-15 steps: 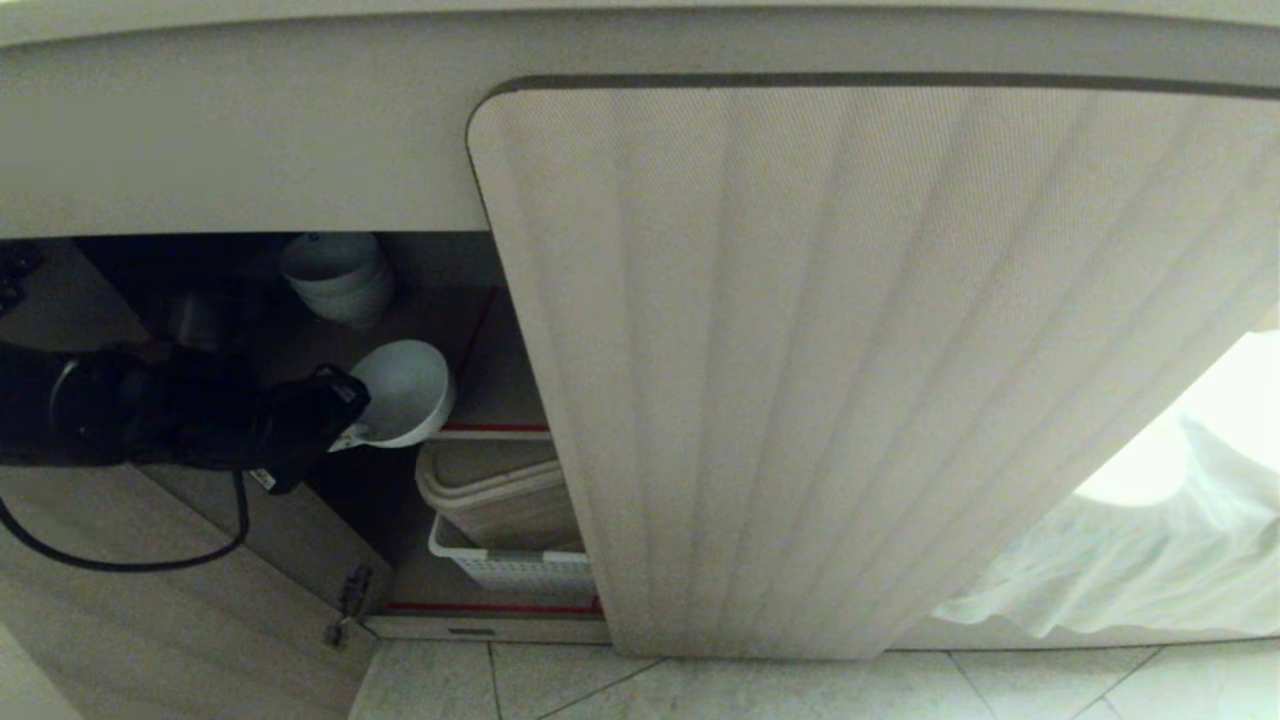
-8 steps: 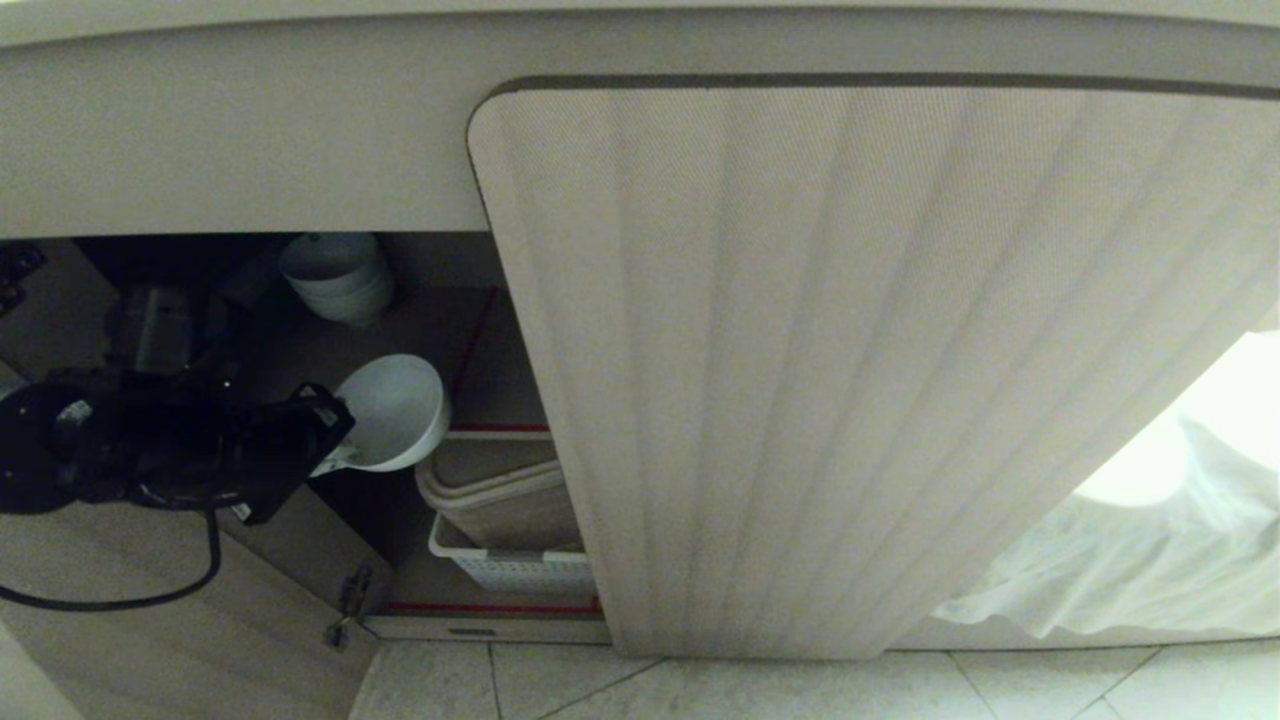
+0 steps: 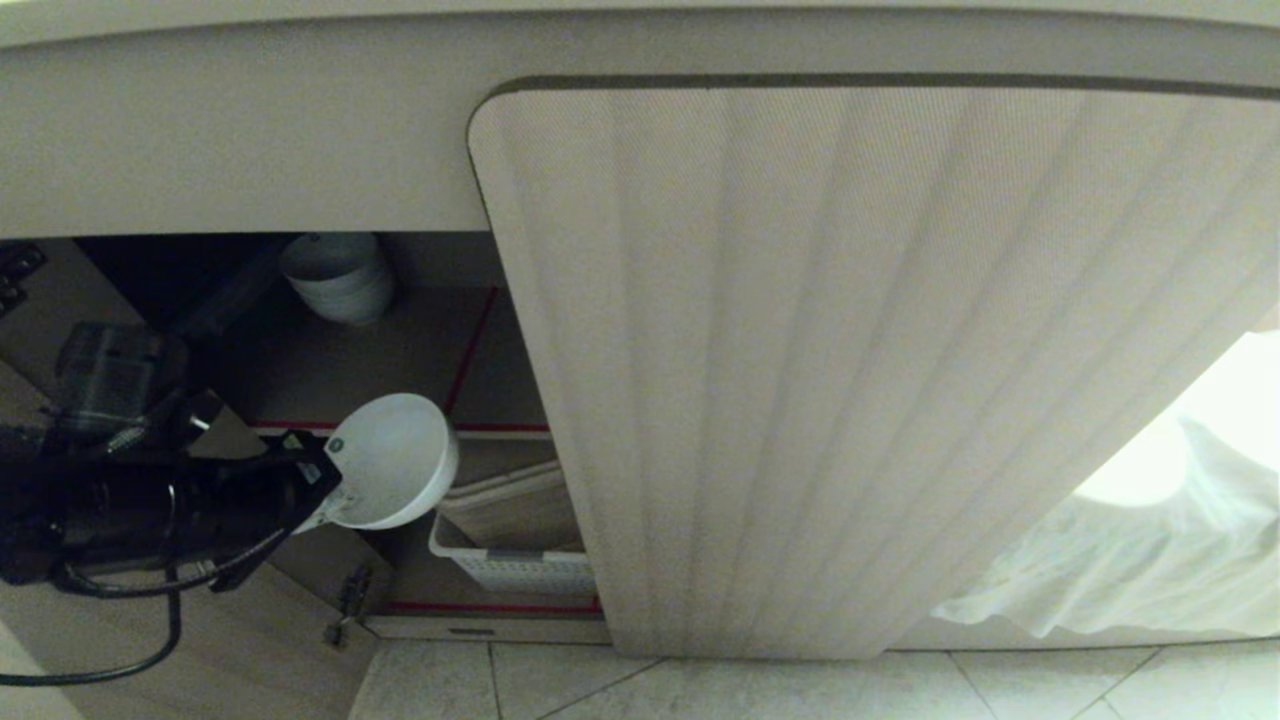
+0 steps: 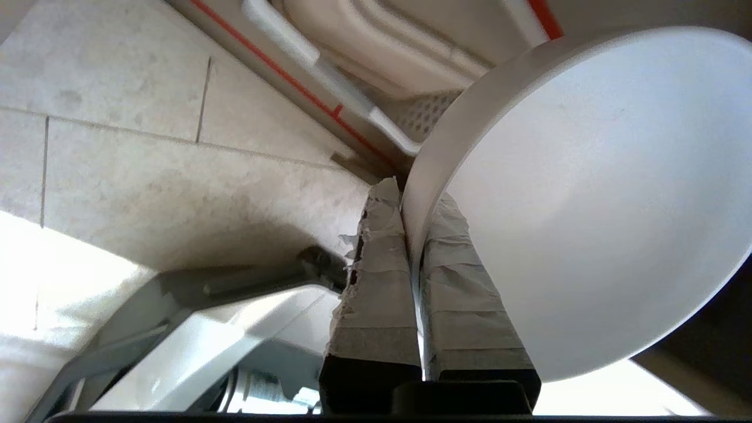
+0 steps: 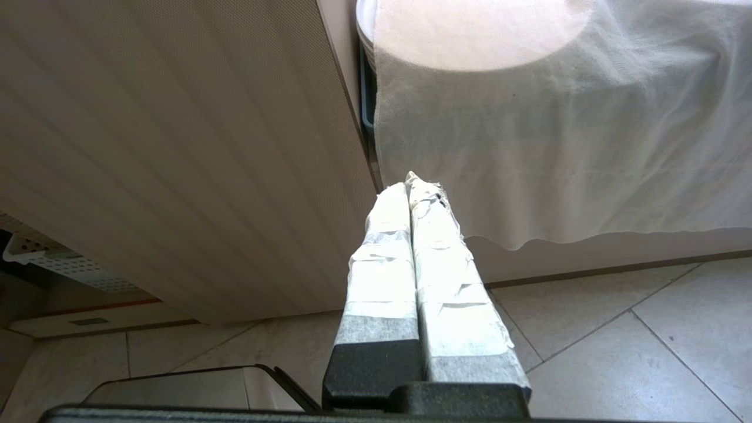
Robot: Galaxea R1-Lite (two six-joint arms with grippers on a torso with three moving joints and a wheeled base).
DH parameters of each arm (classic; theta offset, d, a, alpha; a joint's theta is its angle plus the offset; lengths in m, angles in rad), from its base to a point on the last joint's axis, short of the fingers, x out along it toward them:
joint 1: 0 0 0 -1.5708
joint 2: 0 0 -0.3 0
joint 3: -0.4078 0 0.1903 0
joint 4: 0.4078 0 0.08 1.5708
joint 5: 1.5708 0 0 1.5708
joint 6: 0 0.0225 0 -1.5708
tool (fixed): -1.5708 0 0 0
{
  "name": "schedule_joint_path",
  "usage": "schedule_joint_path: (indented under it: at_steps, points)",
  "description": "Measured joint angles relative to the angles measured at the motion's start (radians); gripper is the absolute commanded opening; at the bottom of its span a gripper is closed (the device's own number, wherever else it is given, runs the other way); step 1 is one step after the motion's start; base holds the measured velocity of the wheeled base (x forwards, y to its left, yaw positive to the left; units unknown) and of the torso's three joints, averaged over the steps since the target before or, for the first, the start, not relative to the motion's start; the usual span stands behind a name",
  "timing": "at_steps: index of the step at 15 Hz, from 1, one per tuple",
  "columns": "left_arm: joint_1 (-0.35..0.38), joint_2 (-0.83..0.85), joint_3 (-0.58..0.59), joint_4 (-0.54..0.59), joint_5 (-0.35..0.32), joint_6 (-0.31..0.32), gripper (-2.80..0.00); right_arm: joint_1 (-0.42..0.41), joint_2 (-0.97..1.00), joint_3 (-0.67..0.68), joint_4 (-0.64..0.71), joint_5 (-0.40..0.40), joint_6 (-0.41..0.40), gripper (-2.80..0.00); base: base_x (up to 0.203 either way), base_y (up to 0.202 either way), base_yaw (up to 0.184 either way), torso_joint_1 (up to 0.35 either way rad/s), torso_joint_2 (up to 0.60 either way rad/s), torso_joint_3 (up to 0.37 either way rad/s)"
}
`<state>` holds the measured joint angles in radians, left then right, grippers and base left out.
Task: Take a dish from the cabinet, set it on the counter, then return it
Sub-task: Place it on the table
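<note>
Presently the dish (image 3: 395, 462) is held by its rim in the clamped left tool (image 3: 322, 478), just outside the cabinet (image 3: 330, 340) opening at left; the right tool (image 5: 414, 188) is pressed shut.

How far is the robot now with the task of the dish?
Done: the left end effector is shut on the rim of the dish. In hand: the dish hangs at the cabinet opening, in front of the red-taped shelf. Left: set it on the counter, then return it.

White dish (image 3: 395, 460), beige ribbed cabinet (image 3: 860, 360) door, red tape (image 3: 495, 607) edging shelves, white perforated basket (image 3: 515, 568).
</note>
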<state>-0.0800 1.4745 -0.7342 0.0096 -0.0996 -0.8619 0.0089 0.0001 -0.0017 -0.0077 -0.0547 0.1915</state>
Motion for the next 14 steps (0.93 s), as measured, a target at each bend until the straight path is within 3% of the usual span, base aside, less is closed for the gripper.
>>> schedule_joint_path:
  at_steps: [7, 10, 14]
  points:
    - [-0.029, -0.144, 0.144, 0.018, 0.0, 0.106, -2.8, 0.0, 0.0, 0.0, 0.0, 0.0, 0.0, -2.8, 0.0, 0.0, 0.0, 0.0, 0.0, 0.0]
    - [-0.047, -0.219, 0.18, 0.086, -0.003, 0.181, -2.8, 0.0, 0.0, 0.0, 0.0, 0.0, 0.0, -2.8, 0.0, 0.0, 0.0, 0.0, 0.0, 0.0]
    - [-0.136, -0.323, 0.236, 0.197, -0.004, 0.198, -2.8, 0.0, 0.0, 0.0, 0.0, 0.0, 0.0, -2.8, 0.0, 0.0, 0.0, 0.0, 0.0, 0.0]
